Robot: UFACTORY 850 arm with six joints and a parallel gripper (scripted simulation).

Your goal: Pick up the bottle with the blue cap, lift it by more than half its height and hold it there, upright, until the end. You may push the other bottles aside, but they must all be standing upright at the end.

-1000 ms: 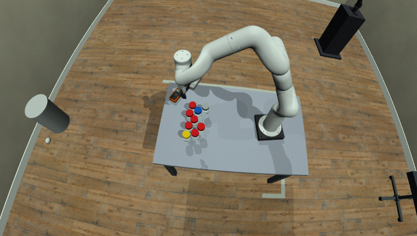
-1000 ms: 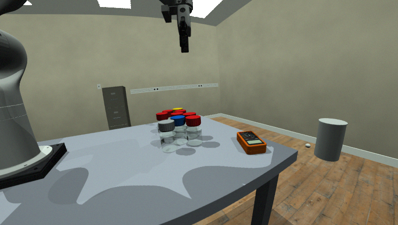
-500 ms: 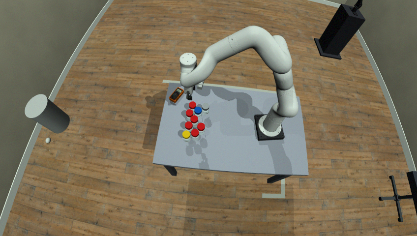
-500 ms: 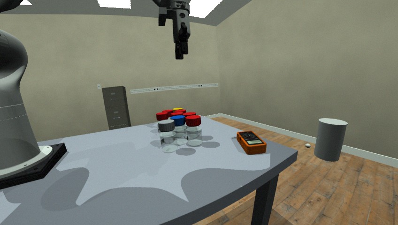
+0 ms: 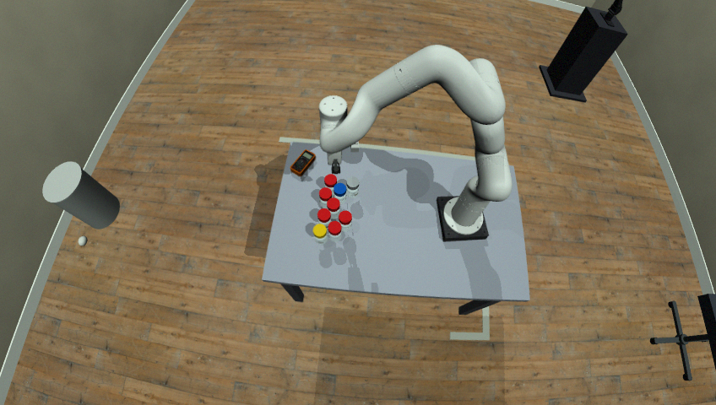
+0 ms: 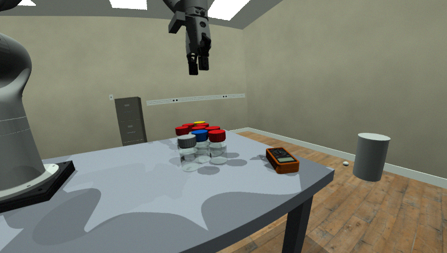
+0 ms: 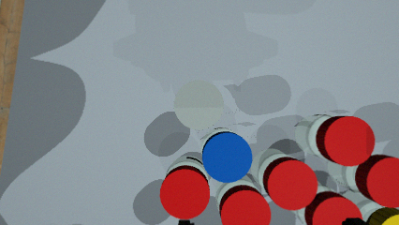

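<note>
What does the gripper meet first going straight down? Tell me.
Probably a red-capped bottle beside the blue-capped bottle; the open gripper hangs high above the cluster, so the exact line is unclear.

A smooth, off-white robot arm [image 5: 436, 70] of thick rounded segments rises from a round white flange on a square black base plate [image 5: 445, 234]. Its gripper [image 6: 198, 64] is dark grey with black fingers.

Below the gripper [image 6: 198, 68] we count six red-capped bottles [image 5: 333, 204], one blue-capped bottle [image 5: 339, 189], one grey-capped bottle [image 5: 353, 183], one yellow-capped bottle [image 5: 319, 230] and one multimeter [image 5: 302, 162].
</note>
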